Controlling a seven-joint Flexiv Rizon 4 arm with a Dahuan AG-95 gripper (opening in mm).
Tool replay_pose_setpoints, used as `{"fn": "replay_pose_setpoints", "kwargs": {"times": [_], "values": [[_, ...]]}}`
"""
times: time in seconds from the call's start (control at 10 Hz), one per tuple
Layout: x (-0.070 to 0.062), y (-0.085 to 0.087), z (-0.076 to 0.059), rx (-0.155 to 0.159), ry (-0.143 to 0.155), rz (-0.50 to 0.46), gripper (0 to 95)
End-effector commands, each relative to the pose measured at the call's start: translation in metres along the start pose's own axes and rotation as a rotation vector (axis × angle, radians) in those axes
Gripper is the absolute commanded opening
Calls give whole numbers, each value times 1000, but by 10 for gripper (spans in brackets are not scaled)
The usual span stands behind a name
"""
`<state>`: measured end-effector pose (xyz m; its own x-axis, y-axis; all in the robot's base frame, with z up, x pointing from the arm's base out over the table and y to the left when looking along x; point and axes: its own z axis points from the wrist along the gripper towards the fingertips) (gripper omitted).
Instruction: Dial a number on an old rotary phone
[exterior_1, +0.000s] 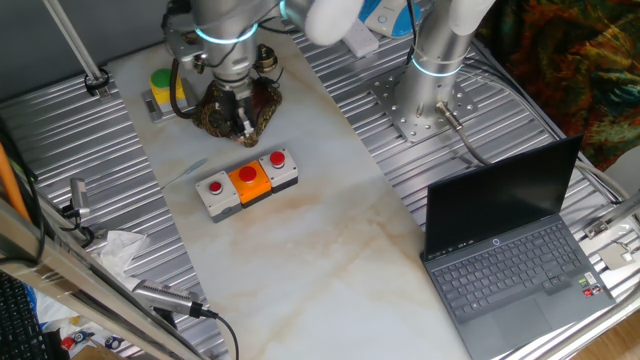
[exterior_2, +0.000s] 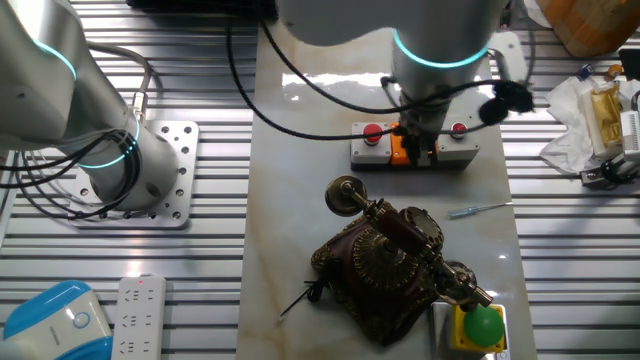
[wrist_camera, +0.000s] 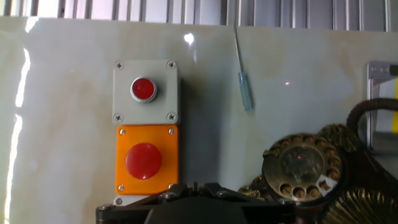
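Observation:
The old rotary phone (exterior_2: 385, 265), dark brown with brass trim, sits on the marble table with its handset (exterior_2: 405, 235) on the cradle. In one fixed view the phone (exterior_1: 262, 103) lies partly behind my arm. The hand view shows its round dial (wrist_camera: 301, 165) at the lower right. My gripper (wrist_camera: 194, 186) hangs above the table between the dial and the grey button box, touching nothing. Its fingers are together and empty. It shows over the phone in one fixed view (exterior_1: 243, 128) and over the button box in the other (exterior_2: 417, 150).
A grey and orange box with red buttons (exterior_1: 246, 181) lies next to the phone. A small blue-handled screwdriver (wrist_camera: 244, 87) lies beyond it. A yellow box with a green button (exterior_2: 480, 328) stands beside the phone. A laptop (exterior_1: 510, 250) and a second arm's base (exterior_1: 430, 100) are to the side.

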<state>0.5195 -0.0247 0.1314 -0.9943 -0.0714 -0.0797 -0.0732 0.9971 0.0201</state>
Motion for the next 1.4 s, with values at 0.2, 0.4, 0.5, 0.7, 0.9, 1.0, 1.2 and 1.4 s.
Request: {"fn": "replay_pose_setpoints", "kwargs": {"times": [0.2, 0.4, 0.5, 0.7, 0.9, 1.0, 1.2, 1.4], "values": [[-10, -12, 13, -46, -7, -6, 0], [-19, -21, 22, -49, 4, -17, 0], [-26, -23, 25, -50, 15, -14, 0], [-36, -25, 33, -47, 26, -11, 0], [-46, -30, 47, -44, 33, -16, 0], [-50, -31, 51, -38, 52, -28, 0], [-60, -37, 57, -29, 59, -28, 0], [-65, -44, 59, 0, 75, -56, 0]]}}
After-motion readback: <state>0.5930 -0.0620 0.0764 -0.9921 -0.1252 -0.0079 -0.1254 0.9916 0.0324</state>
